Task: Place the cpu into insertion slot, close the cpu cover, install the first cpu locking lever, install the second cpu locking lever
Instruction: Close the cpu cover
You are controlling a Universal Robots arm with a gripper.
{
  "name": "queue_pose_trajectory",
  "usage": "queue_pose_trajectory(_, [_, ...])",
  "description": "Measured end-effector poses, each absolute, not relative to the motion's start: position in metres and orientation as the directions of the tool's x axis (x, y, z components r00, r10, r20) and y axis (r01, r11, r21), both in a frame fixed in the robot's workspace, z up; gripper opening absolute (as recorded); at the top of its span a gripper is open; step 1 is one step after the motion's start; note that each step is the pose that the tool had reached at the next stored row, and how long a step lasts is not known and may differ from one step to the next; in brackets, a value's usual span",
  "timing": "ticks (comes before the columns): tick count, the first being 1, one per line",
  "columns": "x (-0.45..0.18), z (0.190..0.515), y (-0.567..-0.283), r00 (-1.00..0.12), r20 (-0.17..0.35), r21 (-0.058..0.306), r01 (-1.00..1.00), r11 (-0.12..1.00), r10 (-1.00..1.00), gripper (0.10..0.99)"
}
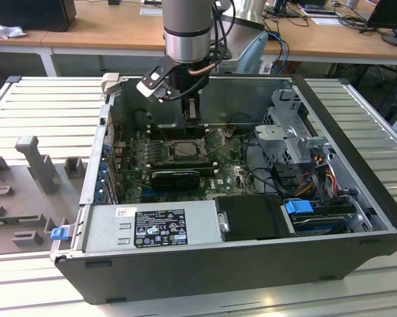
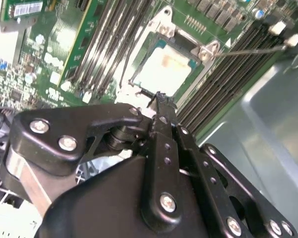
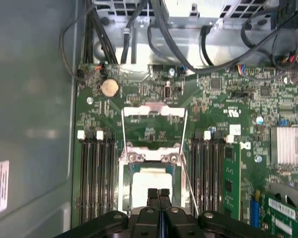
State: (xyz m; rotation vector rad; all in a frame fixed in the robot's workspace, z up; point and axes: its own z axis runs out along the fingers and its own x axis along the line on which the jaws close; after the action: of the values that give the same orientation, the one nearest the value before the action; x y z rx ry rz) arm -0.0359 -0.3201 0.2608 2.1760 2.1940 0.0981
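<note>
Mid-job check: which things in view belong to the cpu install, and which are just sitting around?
Job:
cpu, in the insertion slot
cpu cover, open
locking lever, swung out
tool, shut, near the cpu

Lying about:
memory slots
coin battery
power supply box
cables

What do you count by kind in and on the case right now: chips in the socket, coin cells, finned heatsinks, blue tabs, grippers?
Pale square cpu: 1
Round silver coin cell: 1
Silver finned heatsink: 1
Blue plastic tabs: 2
Black robot gripper: 1
Total: 6
</note>
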Motion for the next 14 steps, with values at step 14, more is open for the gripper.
queue_pose_trajectory(14, [-0.027,0.275,-0.320,-0.009,0.009,0.080,0.997,0.008,1.000,0.106])
